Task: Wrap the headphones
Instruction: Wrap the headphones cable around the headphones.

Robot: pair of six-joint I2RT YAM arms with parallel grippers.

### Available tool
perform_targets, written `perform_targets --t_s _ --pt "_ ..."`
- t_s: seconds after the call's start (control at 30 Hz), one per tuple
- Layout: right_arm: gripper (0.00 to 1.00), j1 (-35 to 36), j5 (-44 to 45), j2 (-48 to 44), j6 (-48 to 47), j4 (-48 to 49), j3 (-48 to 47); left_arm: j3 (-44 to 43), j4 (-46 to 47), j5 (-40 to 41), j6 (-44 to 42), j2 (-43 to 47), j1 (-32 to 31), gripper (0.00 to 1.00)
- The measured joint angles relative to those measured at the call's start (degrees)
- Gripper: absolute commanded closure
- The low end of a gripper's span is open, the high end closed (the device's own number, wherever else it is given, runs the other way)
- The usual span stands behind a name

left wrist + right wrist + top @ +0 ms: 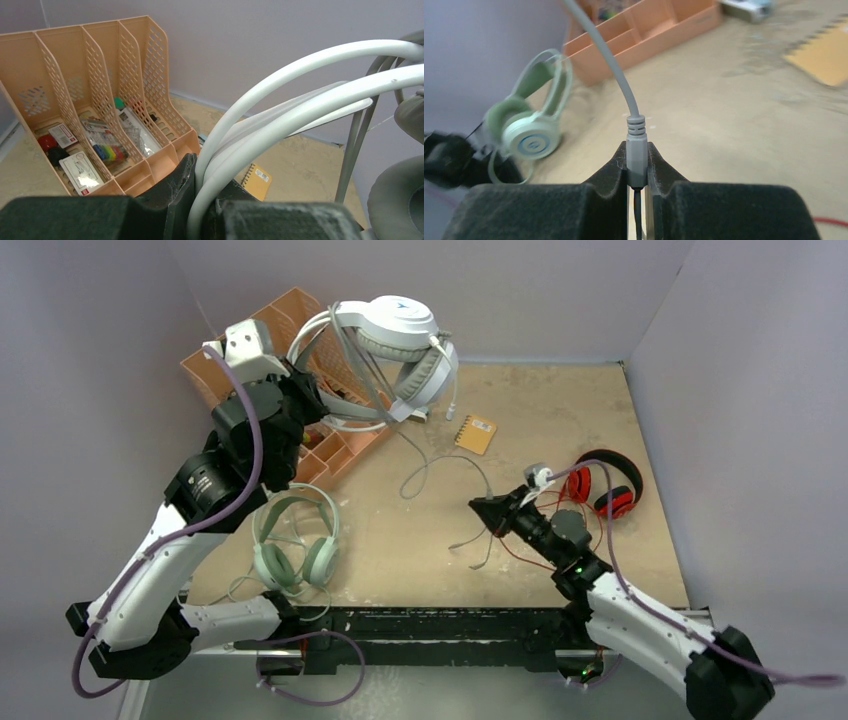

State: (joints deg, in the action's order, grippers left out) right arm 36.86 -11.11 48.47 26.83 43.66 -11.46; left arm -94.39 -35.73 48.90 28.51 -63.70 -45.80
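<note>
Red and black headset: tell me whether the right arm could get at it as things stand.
Probably not yet. The red and black headset lies uncovered on the table beside that arm, but the right gripper is shut on the grey cord's splitter joint and would have to let go first.

Organizer (285,315) back left, notebook (475,433) right of it, headset (322,558) front left

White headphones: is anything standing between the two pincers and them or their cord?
Nothing visible does. The left pincer is shut on the white headphones at the band, and the right pincer grips the splitter joint of their grey cord.
</note>
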Motion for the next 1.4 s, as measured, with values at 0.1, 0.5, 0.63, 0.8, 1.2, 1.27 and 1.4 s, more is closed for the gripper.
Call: perform_targets --t_s 0.1,0.5,0.63,0.8,1.2,1.27,1.4 --pt "1.00 -3.4 6.8 -6.8 0.3 -10.8 0.0 0.0 0.0 0.6 -0.3 0.7 0.0 1.00" --pt "1.00 -11.9 8.1 12.5 3.7 -26.5 -7.3 -6.9 -4.3 -6.2 1.1 5.1 0.0 1.00" --pt "1.00 -16.7 5.2 15.8 3.6 -27.3 -13.9 -8.0 -7.6 -11.2 0.9 7.2 0.0 1.00" --pt "1.00 -23.2 0.8 19.9 1.6 -29.7 -22.4 -12.3 -13.8 -22.5 -0.9 5.3 0.0 1.00" --pt "1.00 -36.0 -1.8 27.9 -4.1 -44.9 -41.6 10.7 -23.2 -45.4 -11.5 -1.5 -0.1 1.00" --pt "1.00 -37.5 -2.0 28.3 -5.2 -47.5 -45.0 14.6 -23.4 -43.4 -12.2 -2.6 -0.2 1.00" --pt "1.00 -38.1 -4.1 29.7 -8.0 -52.1 -52.7 20.6 -20.2 -37.1 -12.2 -5.3 -2.7 1.00"
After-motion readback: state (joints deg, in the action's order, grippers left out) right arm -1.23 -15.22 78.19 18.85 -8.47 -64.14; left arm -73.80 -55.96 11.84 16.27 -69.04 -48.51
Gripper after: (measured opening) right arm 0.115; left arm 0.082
